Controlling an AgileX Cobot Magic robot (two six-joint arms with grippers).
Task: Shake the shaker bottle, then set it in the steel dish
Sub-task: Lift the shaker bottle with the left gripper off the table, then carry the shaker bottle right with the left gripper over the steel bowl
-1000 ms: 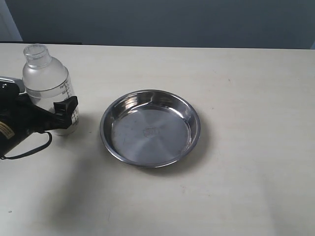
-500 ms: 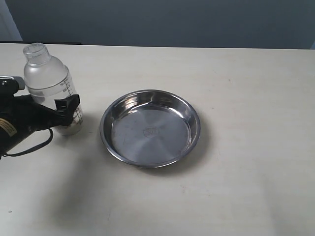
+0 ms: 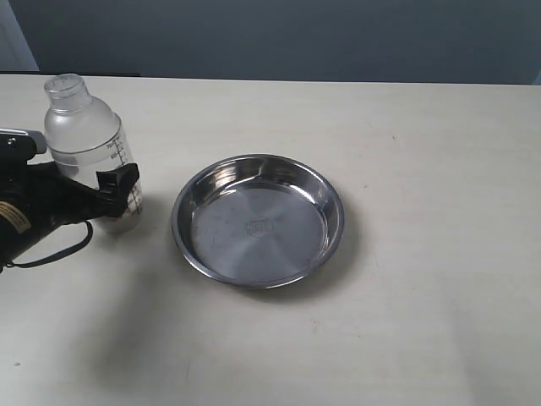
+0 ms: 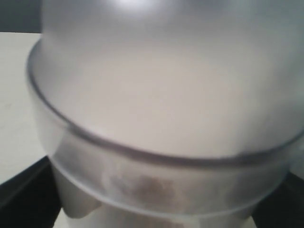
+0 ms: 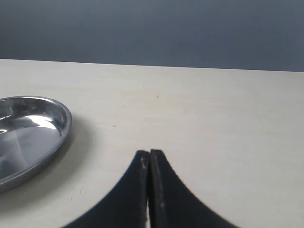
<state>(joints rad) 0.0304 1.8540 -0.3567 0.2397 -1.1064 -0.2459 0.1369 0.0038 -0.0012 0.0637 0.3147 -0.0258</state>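
Note:
The shaker bottle (image 3: 87,139), frosted clear plastic with a small round cap and black marks, stands upright at the table's left. My left gripper (image 3: 93,196) reaches in from the left edge with its black fingers (image 3: 117,180) on either side of the bottle's lower body, shut on it. In the left wrist view the bottle (image 4: 166,109) fills the picture, with brown granules (image 4: 145,185) showing low inside it. The steel dish (image 3: 190,222), round, shallow and shiny, lies just right of the bottle with nothing in it. My right gripper (image 5: 149,154) is shut and holds nothing, well away from the dish.
The pale table top (image 3: 423,169) runs wide to the right of the dish and in front of it. A dark wall stands behind the table's far edge. A black cable (image 3: 59,252) loops under my left gripper.
The bottle stood upright a second ago and still does, its base shifted a little toward the dish. My left gripper moved slightly right with it. The dish has not moved.

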